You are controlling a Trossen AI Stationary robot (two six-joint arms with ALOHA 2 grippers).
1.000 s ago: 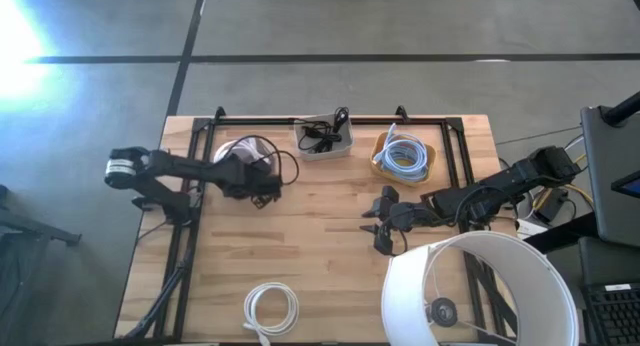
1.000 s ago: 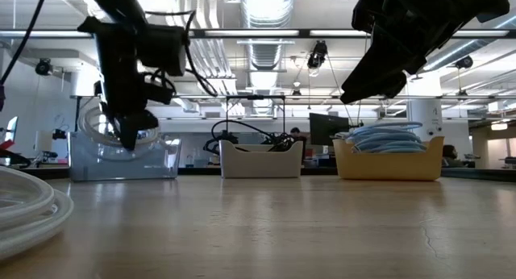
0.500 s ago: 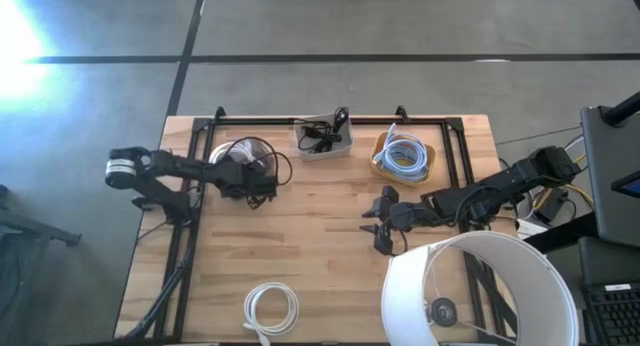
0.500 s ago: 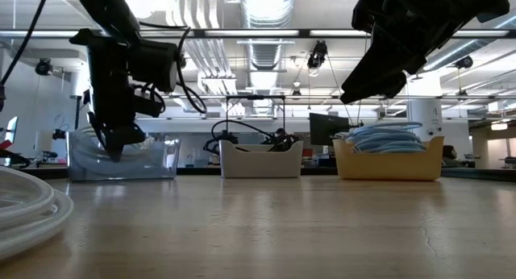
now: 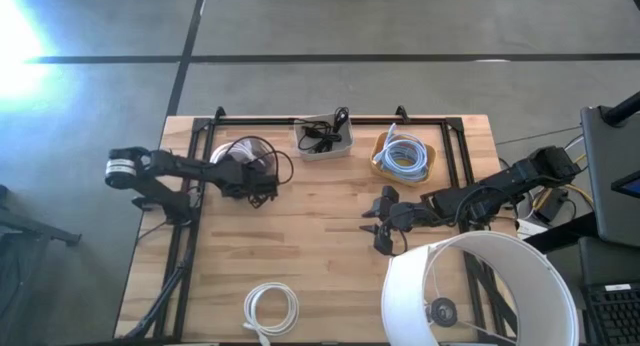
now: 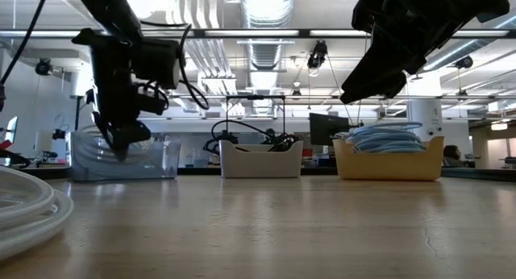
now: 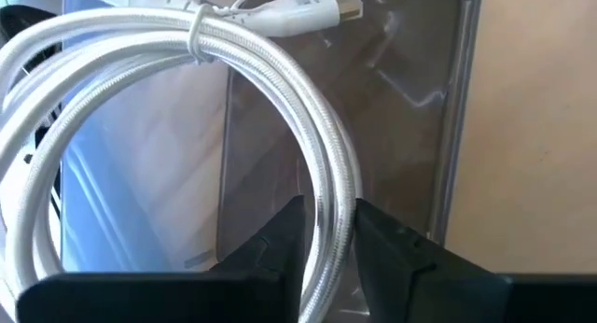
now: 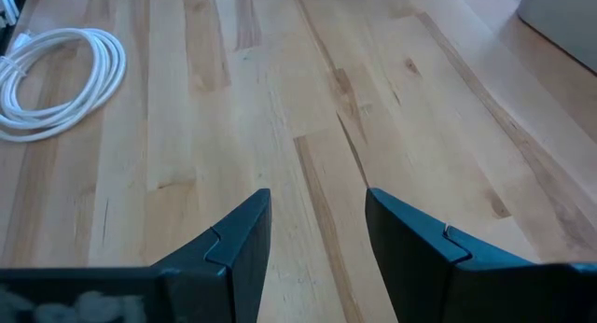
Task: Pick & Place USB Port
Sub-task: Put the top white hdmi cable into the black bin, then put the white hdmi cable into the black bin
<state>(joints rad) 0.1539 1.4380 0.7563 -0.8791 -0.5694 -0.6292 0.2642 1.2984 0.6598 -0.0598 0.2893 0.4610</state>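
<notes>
While the right gripper is waiting open mid-surface, the left gripper is pinching a coiled white cable (USB plug visible) over the clear bin, presumably for depositing.

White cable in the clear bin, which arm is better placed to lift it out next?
The left. The left gripper is already closed around a strand of the white cable over the clear bin. The right gripper hangs open and empty over bare table, away from the bin.
</notes>
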